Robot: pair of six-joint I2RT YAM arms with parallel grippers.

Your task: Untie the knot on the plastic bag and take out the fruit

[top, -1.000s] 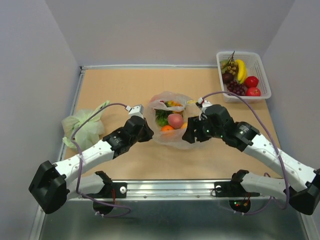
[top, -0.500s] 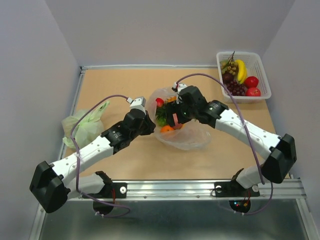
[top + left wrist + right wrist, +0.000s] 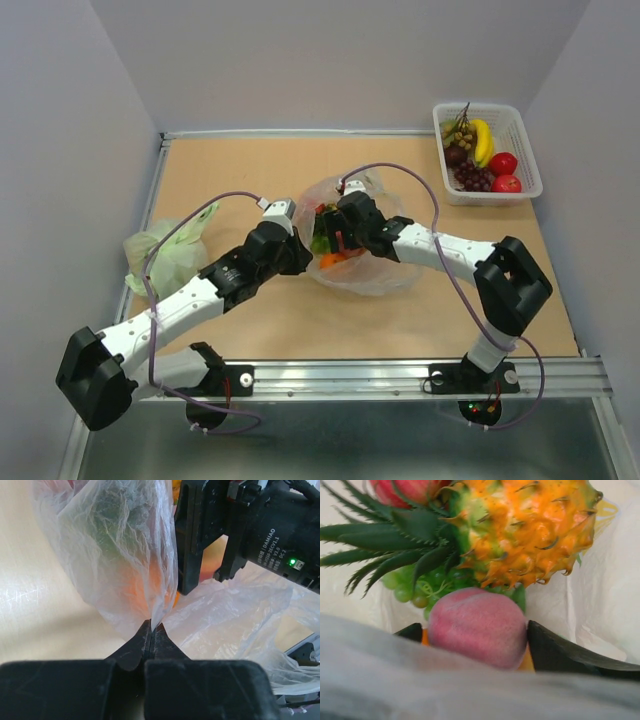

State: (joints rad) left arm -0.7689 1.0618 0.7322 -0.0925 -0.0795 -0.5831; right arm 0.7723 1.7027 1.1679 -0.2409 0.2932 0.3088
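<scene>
The clear plastic bag (image 3: pixel 378 276) lies mid-table with its mouth open; no knot shows. My left gripper (image 3: pixel 305 258) is shut on a fold of the bag's film (image 3: pixel 115 545), its tips (image 3: pixel 151 626) pinching it at the bag's left edge. My right gripper (image 3: pixel 336 244) is inside the bag, open, with its fingers on either side of a pink peach (image 3: pixel 477 627); the right finger touches it. Behind the peach lie the pineapple (image 3: pixel 530 530), a red fruit (image 3: pixel 405 490) and green grapes (image 3: pixel 410 587). An orange (image 3: pixel 330 260) shows through the film.
A white basket (image 3: pixel 533 168) at the far right holds a banana, dark grapes and red fruit. A pale green bag (image 3: pixel 165 255) lies at the left edge. The right wrist's body (image 3: pixel 250 525) is close in front of my left gripper.
My right arm swung left from the bag's right side and reached down into the open bag, around the peach. My left gripper kept its hold on the film, rising slightly.
</scene>
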